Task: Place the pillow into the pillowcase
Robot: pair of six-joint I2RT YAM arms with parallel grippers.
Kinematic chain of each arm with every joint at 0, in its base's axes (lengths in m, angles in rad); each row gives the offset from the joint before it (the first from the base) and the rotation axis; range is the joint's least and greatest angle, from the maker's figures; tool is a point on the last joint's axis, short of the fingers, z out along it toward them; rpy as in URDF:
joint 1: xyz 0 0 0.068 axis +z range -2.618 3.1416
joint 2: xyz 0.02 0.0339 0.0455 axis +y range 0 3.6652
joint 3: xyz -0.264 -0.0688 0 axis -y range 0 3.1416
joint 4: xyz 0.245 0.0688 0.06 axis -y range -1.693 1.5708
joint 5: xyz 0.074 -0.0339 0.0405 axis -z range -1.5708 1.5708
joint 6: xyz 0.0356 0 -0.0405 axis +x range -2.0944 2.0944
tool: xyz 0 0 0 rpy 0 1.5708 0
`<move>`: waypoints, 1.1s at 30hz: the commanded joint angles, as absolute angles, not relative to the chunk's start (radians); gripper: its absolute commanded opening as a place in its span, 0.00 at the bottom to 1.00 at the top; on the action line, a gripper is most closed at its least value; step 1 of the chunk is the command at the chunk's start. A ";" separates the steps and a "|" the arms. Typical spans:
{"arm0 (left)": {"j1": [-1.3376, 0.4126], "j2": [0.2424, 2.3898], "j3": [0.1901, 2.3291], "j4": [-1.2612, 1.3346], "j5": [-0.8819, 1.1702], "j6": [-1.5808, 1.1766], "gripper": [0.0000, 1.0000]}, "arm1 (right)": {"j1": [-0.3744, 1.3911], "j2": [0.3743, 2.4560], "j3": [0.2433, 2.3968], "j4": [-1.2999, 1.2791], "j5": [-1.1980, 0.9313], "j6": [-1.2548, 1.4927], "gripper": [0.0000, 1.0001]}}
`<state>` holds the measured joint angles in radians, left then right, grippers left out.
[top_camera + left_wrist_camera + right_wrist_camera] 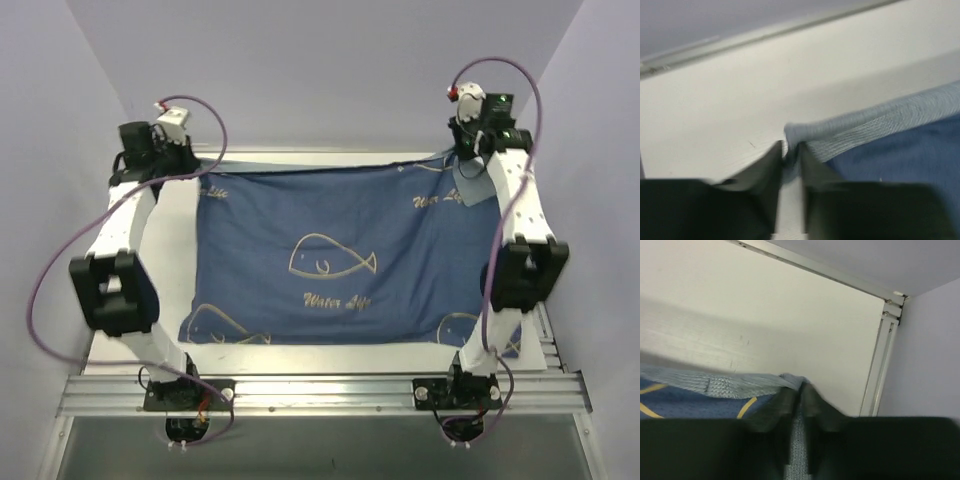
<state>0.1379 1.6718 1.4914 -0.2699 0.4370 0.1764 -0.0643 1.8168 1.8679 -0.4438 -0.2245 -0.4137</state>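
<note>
The pillowcase lies spread over the table, navy face up, with cream whales and "Water Life" on it, flat and thin. The pillow is hidden. My left gripper is shut on the pillowcase's far left corner; in the left wrist view my left gripper pinches the pale grey-blue hem. My right gripper is shut on the far right corner, held well above the table; in the right wrist view my right gripper clamps the grey-blue hem.
The white table shows bare beyond the cloth's far edge. A metal rail runs along the table's right side by the wall. Pale walls close in left, right and behind. The arm bases sit on a frame at the near edge.
</note>
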 commanded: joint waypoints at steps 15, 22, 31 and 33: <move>0.206 1.942 2.022 -0.630 0.218 0.095 0.97 | -0.158 1.859 1.969 -0.500 0.011 -0.365 1.00; 0.204 1.709 1.780 -0.696 0.316 0.199 0.97 | -0.192 1.668 1.741 -0.676 -0.126 -0.445 1.00; 0.096 1.327 1.355 -0.781 0.517 0.363 0.97 | -0.218 1.459 1.462 -0.859 -0.347 -0.439 0.97; 0.020 1.273 1.281 -0.781 0.520 0.385 0.97 | -0.218 1.491 1.465 -0.839 -0.365 -0.387 0.79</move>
<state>0.1112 1.3487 1.3502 -0.7540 0.4324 0.3084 -0.2108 1.5120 1.4643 -0.8165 -0.2905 -0.4255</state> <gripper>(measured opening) 0.972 0.839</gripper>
